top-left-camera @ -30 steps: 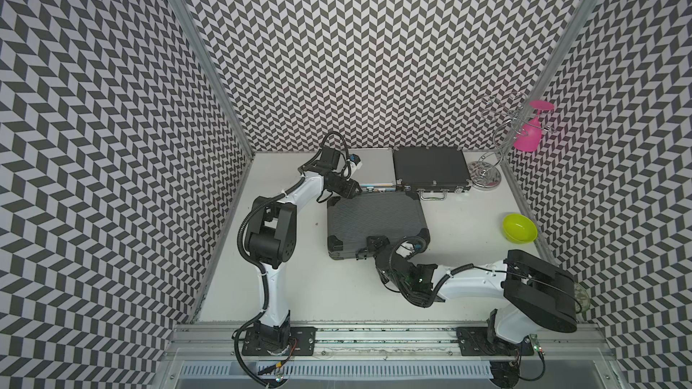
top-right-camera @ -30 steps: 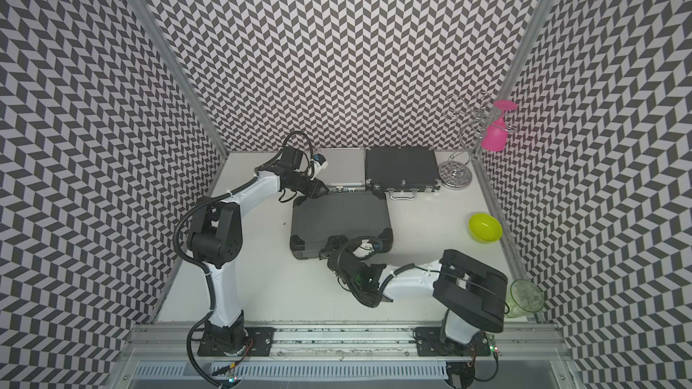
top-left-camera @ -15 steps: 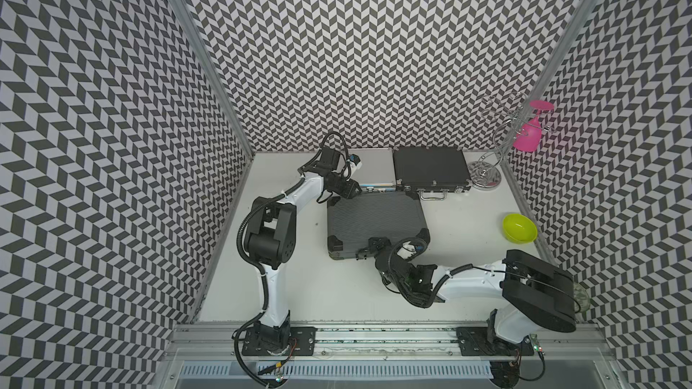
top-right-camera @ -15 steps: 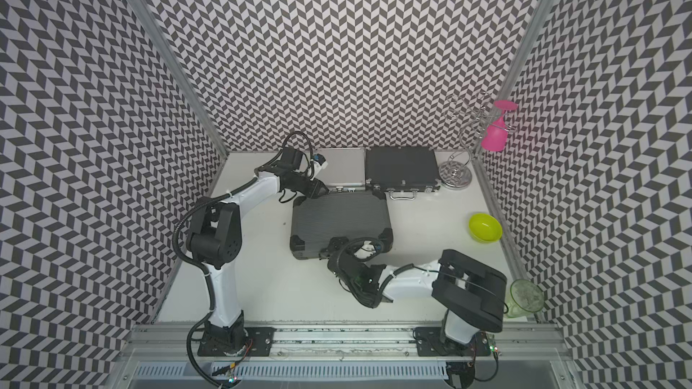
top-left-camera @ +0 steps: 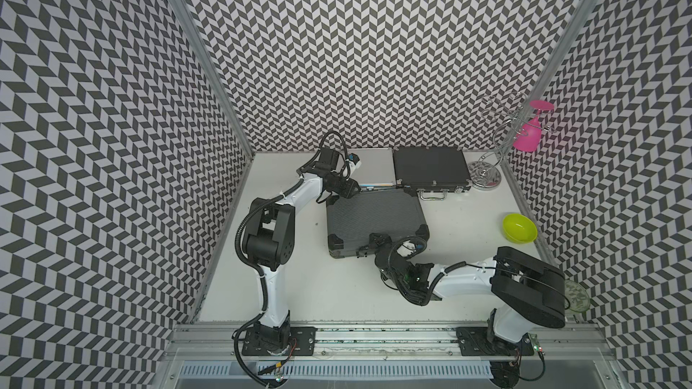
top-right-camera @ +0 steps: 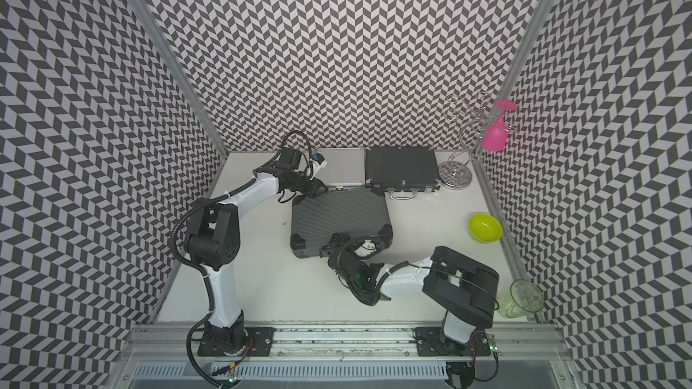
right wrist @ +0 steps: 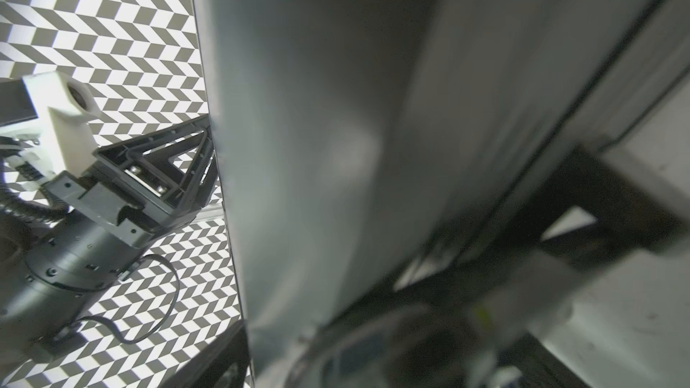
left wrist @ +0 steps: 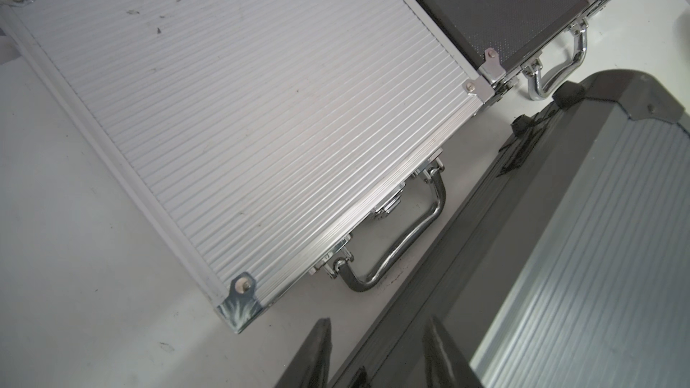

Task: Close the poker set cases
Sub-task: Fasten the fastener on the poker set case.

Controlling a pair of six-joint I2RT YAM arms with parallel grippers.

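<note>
**Surrounding items.** A chrome glass rack (top-left-camera: 485,177) stands in the far right corner of the bench, with a pink glass (top-left-camera: 527,138) hanging from it upside down. A lime-green bowl (top-left-camera: 519,228) sits near the right edge. A clear tumbler (top-right-camera: 522,299) stands at the near right corner, partly behind the right arm's elbow. None of these touches a case.

The cases crowd one another. The large ribbed black case (top-left-camera: 374,218) lies just in front of the chrome handles of the other two, leaving only a narrow strip of bench.

**Cases and grippers.** The small silver case (top-left-camera: 370,168) and the medium black case (top-left-camera: 430,168) lie side by side along the far edge, edges touching or nearly so and lids down. The ribbed case lies at mid-bench with its lid down and its handle side toward the near edge.

The left gripper (top-left-camera: 355,190) sits at the far left corner of the ribbed case, just beside the silver case's near left corner. In the left wrist view its fingertips (left wrist: 322,348) stand apart with the ribbed case's far rim between them, and nothing is clamped.

The right gripper (top-left-camera: 369,245) is at the ribbed case's near edge, by the handle. Its jaws are spread wide. The right wrist view is blurred and shows no grip.

**Surface and enclosure.** The bench (top-left-camera: 299,286) is plain white. Black-and-white chevron panels enclose it on three sides. An aluminium rail (top-left-camera: 374,334) along the near edge carries both arm bases.
</note>
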